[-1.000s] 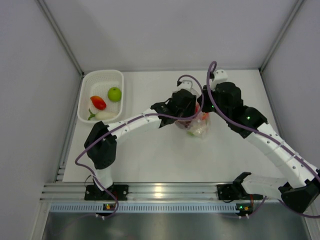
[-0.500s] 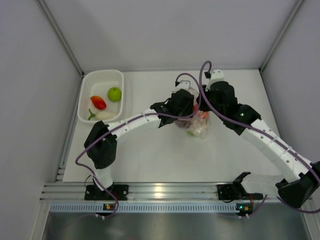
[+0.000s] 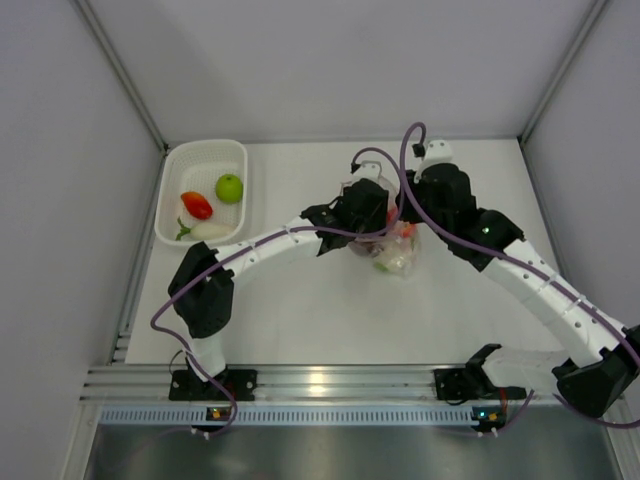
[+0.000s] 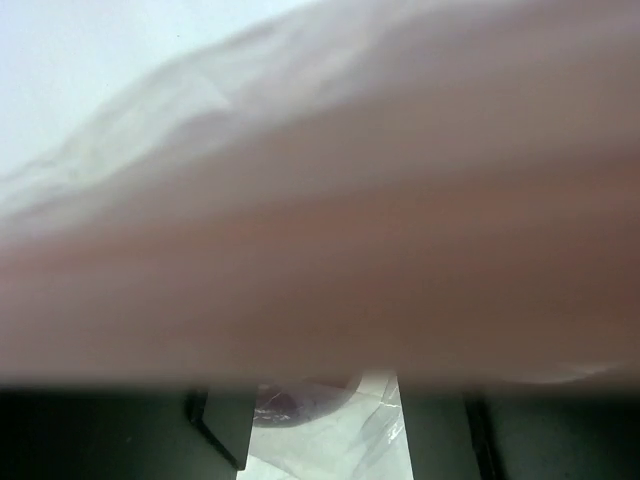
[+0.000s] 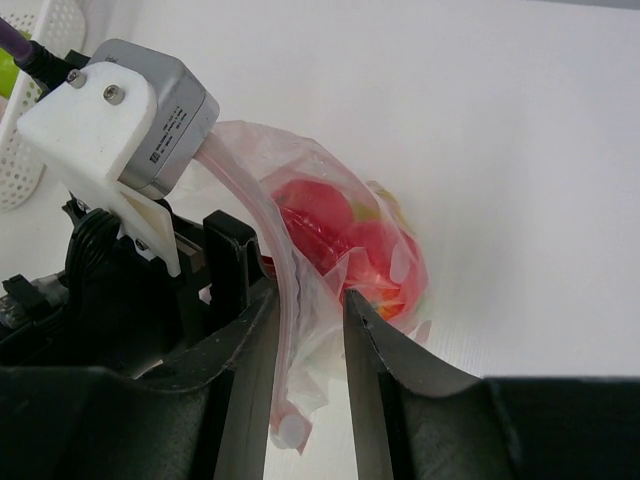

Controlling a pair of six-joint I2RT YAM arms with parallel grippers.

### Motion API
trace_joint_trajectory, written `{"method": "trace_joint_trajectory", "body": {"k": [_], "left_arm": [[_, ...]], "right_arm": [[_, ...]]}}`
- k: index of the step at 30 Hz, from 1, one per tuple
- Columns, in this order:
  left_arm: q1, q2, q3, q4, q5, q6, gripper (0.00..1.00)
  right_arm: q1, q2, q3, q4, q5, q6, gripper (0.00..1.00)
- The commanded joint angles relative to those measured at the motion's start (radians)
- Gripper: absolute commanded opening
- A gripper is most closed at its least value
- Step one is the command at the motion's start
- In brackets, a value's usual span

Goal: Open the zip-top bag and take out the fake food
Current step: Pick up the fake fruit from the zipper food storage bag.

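Looking down from the top, the left arm (image 3: 270, 240) and the right arm (image 3: 540, 280) meet over the clear, crinkly zip-top bag (image 3: 398, 258) on the flat white table (image 3: 300, 320). They likely share one spot because one must hold the bag while the other pulls. Well away to the left of both sets of jaws sits the white plastic basket (image 3: 205, 150) full of little holes. A round green fruit (image 3: 229, 187), a red one (image 3: 196, 205) and a white radish (image 3: 207, 230) lie in it, so it looks like the place for food.

From the left wrist, blurry pinkish plastic fills most of the view, because the bag is right up against the camera. Low down, the left gripper (image 4: 325, 425) has its dark jaws apart with clear plastic between them. I cannot tell if they squeeze it.

From the right wrist, the right gripper (image 5: 310, 305) has its jaws a little apart. The pinkish zip strip (image 5: 255, 215) hangs through the gap, not pinched. Just past the jaws, the small shiny fake food (image 5: 320, 215), mostly red, sits bunched inside the bag.
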Motion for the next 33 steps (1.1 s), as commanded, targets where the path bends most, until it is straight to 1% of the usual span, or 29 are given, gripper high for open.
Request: {"method": "trace_joint_trajectory", "body": {"k": [1, 6, 14, 15, 17, 18, 19, 21, 22, 24, 25, 30, 33], "left_arm": [[-0.011, -0.018, 0.022, 0.035, 0.005, 0.023, 0.57], [-0.011, -0.019, 0.026, 0.038, 0.028, 0.012, 0.57], [-0.011, -0.032, 0.029, 0.036, 0.038, 0.013, 0.57], [-0.011, -0.032, 0.028, 0.036, 0.038, 0.013, 0.57], [-0.011, -0.035, 0.025, 0.036, 0.036, 0.015, 0.57], [-0.011, -0.036, 0.023, 0.035, 0.033, 0.013, 0.57], [-0.011, -0.038, 0.023, 0.036, 0.031, 0.013, 0.57], [-0.011, -0.038, 0.025, 0.036, 0.028, 0.006, 0.58], [-0.011, -0.038, 0.025, 0.038, 0.024, 0.001, 0.61], [-0.011, -0.036, 0.031, 0.038, 0.015, -0.022, 0.63], [-0.011, -0.038, 0.032, 0.038, 0.01, -0.031, 0.63], [-0.011, -0.044, 0.068, 0.038, 0.019, -0.069, 0.67], [-0.014, -0.08, 0.056, 0.035, -0.013, -0.069, 0.68]], "right_arm": [[0.017, -0.018, 0.02, -0.009, 0.024, -0.006, 0.33], [0.017, 0.053, 0.039, 0.002, 0.025, -0.021, 0.33], [0.017, 0.134, 0.048, 0.093, 0.033, -0.034, 0.3], [0.019, 0.139, 0.049, 0.097, 0.035, -0.034, 0.22], [0.017, 0.149, 0.055, 0.1, 0.038, -0.034, 0.12], [0.017, 0.153, 0.059, 0.095, 0.039, -0.034, 0.03], [0.017, 0.148, 0.065, 0.095, 0.042, -0.031, 0.0], [0.019, 0.14, 0.069, 0.089, 0.041, -0.024, 0.0], [0.017, 0.13, 0.075, 0.086, 0.027, -0.012, 0.0], [0.019, 0.117, 0.082, 0.069, 0.001, 0.003, 0.0], [0.019, 0.099, 0.079, 0.074, -0.051, 0.021, 0.0], [0.019, 0.033, 0.054, 0.094, -0.194, 0.077, 0.0], [0.019, 0.004, 0.055, 0.109, -0.29, 0.1, 0.0]]}}
